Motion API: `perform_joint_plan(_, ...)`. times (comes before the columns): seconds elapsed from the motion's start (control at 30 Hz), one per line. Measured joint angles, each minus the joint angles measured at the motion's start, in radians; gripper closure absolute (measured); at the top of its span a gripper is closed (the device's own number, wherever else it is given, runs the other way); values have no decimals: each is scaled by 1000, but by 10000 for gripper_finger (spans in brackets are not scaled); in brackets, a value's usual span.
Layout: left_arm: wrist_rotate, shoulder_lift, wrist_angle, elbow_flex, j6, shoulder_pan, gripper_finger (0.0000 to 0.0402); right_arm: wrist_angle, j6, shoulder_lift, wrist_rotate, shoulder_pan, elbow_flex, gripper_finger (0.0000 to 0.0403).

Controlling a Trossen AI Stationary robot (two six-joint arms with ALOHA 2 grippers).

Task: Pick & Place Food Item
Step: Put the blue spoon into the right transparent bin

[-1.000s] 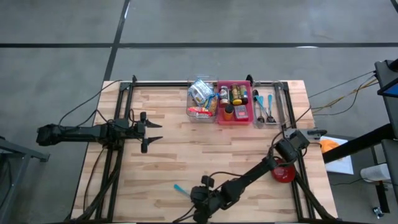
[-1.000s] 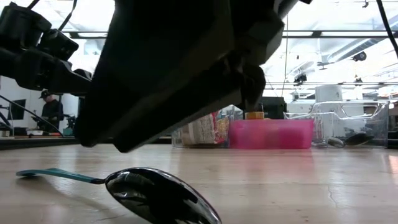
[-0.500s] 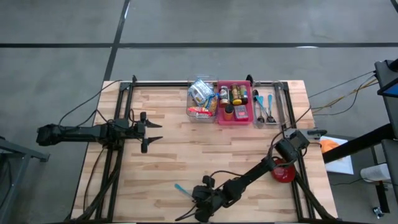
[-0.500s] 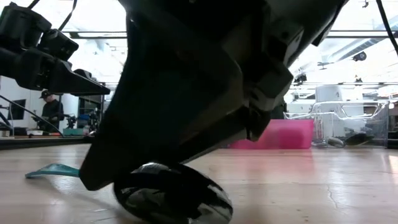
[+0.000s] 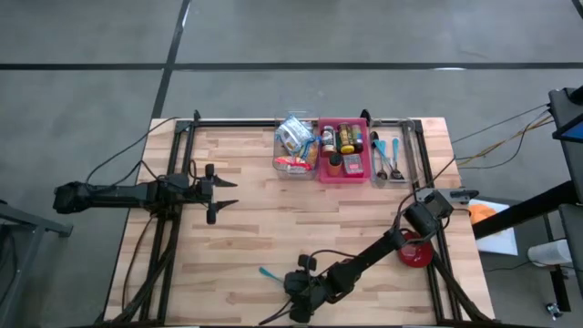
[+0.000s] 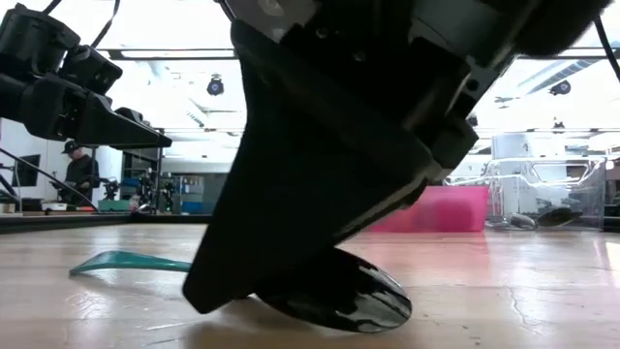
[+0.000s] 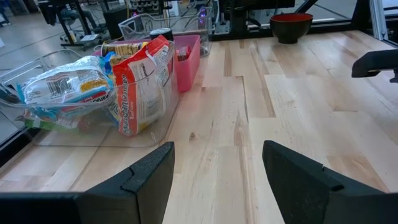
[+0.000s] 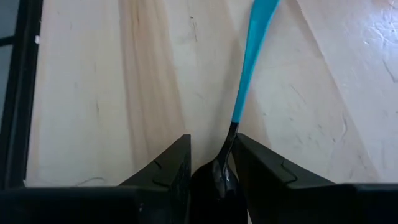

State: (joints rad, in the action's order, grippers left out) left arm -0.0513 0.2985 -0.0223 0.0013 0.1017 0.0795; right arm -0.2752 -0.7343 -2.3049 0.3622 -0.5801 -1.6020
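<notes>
Right gripper (image 8: 213,163): you are setting your parted fingers around the teal-handled spoon (image 8: 252,68) where its bowl meets the handle, low at the table's (image 5: 246,228) near edge | left gripper (image 7: 217,168): you are waiting, fingers parted, holding nothing.

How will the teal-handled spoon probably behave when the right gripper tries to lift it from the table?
The spoon looks rigid, so it should keep its shape. Its bowl is shiny metal, and the right gripper would close around that end, so it could slip or pivot. The long teal handle sticks out unsupported and may droop down. It lies flat and seems unlikely to roll.
</notes>
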Motion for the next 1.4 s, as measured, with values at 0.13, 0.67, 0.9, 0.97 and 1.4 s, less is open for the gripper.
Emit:
perform_joint_plan(0.13,0,0,0,0,0,0,158,-17,34,0,1,2,0,284)
perform_joint_plan(0.67,0,0,0,0,1,0,158,-260,-27,59,3,12,3,284)
perform_joint_plan(0.9,0,0,0,0,3,0,158,-264,-45,60,1,12,3,284)
perform_joint_plan(0.97,0,0,0,0,3,0,158,-264,-45,60,1,12,3,285)
perform_joint_plan(1.4,0,0,0,0,3,0,158,-269,-46,62,4,11,2,358)
